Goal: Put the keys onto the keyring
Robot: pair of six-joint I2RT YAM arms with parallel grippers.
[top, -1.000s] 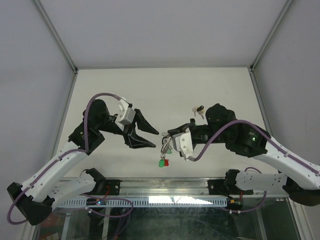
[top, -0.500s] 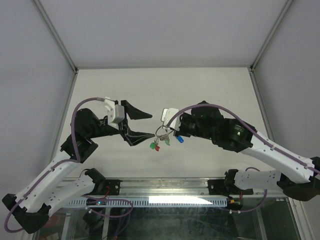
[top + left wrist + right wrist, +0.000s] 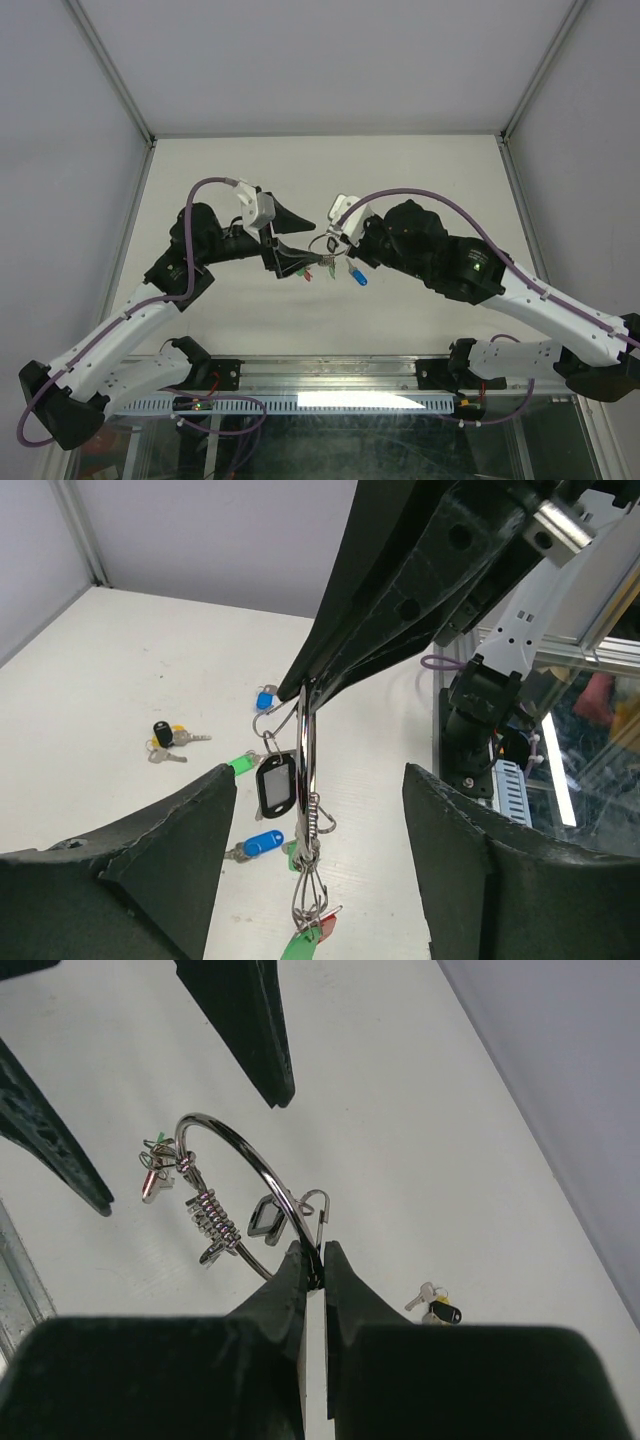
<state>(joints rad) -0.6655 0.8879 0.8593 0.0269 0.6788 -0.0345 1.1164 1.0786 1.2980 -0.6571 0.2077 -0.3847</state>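
Observation:
The keyring (image 3: 235,1145) is a silver wire ring held up in the air, and my right gripper (image 3: 322,1255) is shut on its upper edge. Green-capped (image 3: 300,945) and red-capped keys (image 3: 326,924) dangle from it on small loops, beside a black tag (image 3: 275,783). In the top view the keyring (image 3: 327,245) hangs between the two arms. My left gripper (image 3: 318,780) is open, one finger on each side of the ring without touching it. A blue-capped key (image 3: 262,842) shows below; whether it hangs or lies on the table I cannot tell.
A small black-and-yellow key bunch (image 3: 165,738) lies on the white table (image 3: 230,170) behind the ring, and the right wrist view shows the bunch (image 3: 437,1308) too. Grey walls close the table's sides and back. A metal rail (image 3: 340,375) runs along the near edge.
The right arm has moved the keyring toward the back of the table. The left gripper has opened wider and moved toward the back, so its fingers now flank the ring.

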